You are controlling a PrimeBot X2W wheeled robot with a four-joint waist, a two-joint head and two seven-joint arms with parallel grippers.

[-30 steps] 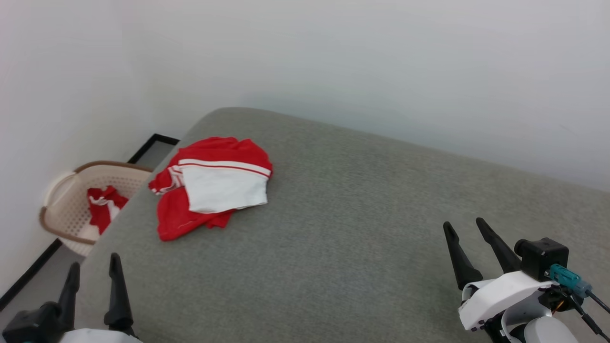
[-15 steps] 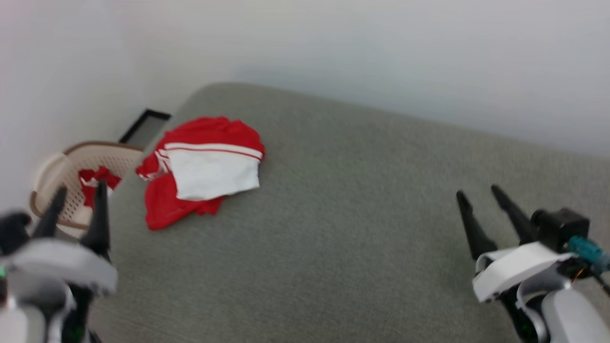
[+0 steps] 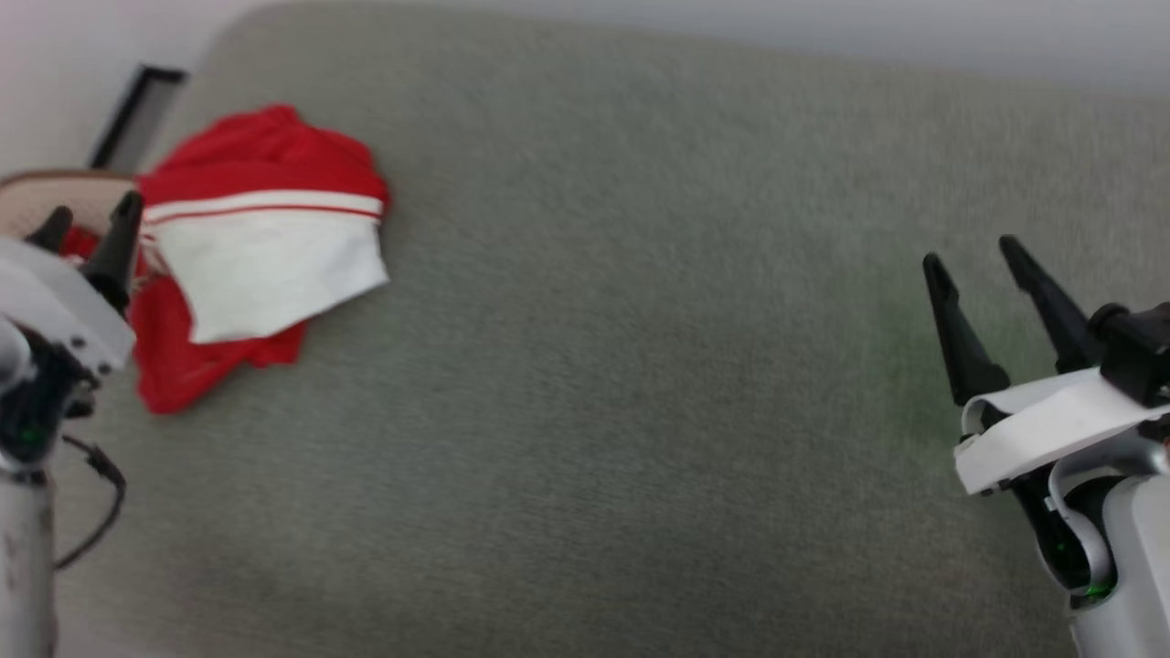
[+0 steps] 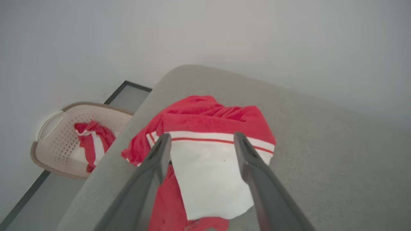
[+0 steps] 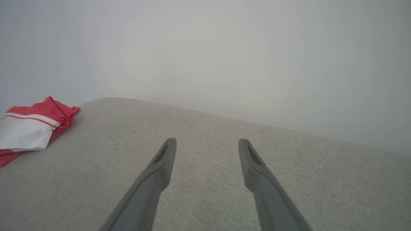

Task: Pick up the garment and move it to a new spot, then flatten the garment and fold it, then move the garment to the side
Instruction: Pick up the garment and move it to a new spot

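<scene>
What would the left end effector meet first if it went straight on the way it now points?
Probably the garment: its white panel sits framed between the fingers of the left end effector, though depth is unclear.

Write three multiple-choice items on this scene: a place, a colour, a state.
1. The shirt lies: A on the floor; B on the grey cushion; C on a chair.
2. Its top layer is: A blue; B black; C white.
3. The left gripper is: A open, empty; B shut on the shirt; C shut on a cable.
B, it rests on the cushion's left part; C, white with a red stripe; A, fingers stand wide apart, gripping nothing.
</scene>
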